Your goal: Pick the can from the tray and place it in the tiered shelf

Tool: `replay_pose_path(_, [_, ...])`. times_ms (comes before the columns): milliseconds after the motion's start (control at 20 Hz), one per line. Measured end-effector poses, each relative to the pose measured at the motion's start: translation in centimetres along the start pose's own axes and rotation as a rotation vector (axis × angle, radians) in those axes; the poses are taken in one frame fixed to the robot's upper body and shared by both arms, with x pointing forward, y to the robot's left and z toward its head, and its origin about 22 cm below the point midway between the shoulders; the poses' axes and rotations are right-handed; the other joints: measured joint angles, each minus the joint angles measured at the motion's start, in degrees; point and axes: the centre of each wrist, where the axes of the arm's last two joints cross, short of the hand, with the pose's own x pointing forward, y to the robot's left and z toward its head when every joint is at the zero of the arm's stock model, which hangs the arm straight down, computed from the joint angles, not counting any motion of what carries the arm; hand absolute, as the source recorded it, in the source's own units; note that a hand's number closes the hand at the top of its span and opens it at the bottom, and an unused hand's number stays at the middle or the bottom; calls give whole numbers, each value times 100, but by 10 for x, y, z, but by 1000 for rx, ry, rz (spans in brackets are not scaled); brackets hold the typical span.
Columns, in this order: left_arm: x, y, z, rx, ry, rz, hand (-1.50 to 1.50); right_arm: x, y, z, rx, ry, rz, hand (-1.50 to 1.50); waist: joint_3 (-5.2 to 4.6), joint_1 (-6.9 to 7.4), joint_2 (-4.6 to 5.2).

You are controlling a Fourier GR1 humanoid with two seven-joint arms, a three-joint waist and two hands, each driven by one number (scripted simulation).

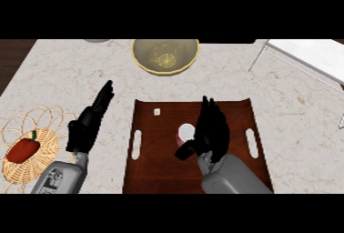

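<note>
Nearest the lower edge, two grey forearms rose into the head view. The right forearm (232, 175) stood over the brown tray (151, 173), and its black right hand (209, 132) pointed away with fingers nearly straight and close together, the thumb (184, 150) angled out to the left. The hand was not closed on anything; its fingers lay just beside and partly over the can (186, 133), whose pale top and red side showed at the hand's left. The can stood near the middle of the tray, between the two pale handle slots. No writing could be read on it.

The left forearm (62, 178) came up over the bench (295, 118) left of the tray, and the left hand (91, 120) reached diagonally up and to the right, fingers straight, holding nothing.

Further left, a red pepper (22, 150) lay on a woven wicker mat (43, 118). A small pale object (156, 111) sat near the tray's far edge. Beyond the tray stood a yellowish bowl (165, 55), and at the far right the white tiered shelf (312, 57) slanted across the corner, well apart from the can.
</note>
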Motion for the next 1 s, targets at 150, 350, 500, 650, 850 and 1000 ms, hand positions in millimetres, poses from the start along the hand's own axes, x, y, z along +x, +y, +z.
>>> replay_pose_path(150, [-1, -7, 2, -1, -5, 3, 0, -2, 4, -3, 9, 9, -6, -150, 1, -4, 2])
replay_pose_path(350, [2, 1, 2, -1, -1, -4, 0, -8, 14, -5, 23, 17, -7, -150, 2, -6, 3])
replay_pose_path(500, [2, 1, 1, -3, -2, -2, 0, -6, 17, -6, 33, 18, -11, -150, 2, 2, 6])
replay_pose_path(650, [0, -1, -2, -2, 2, 1, 0, -5, 23, -4, 53, 18, -4, 150, 1, -6, 8])
replay_pose_path(850, [0, -2, -6, -2, 0, 4, 0, -3, 29, -3, 62, -1, 29, 150, -2, -16, -1])
replay_pose_path(1000, [-1, 0, -6, 3, 0, 4, 0, -1, 32, -3, 39, -24, 53, 150, -5, -25, -14])
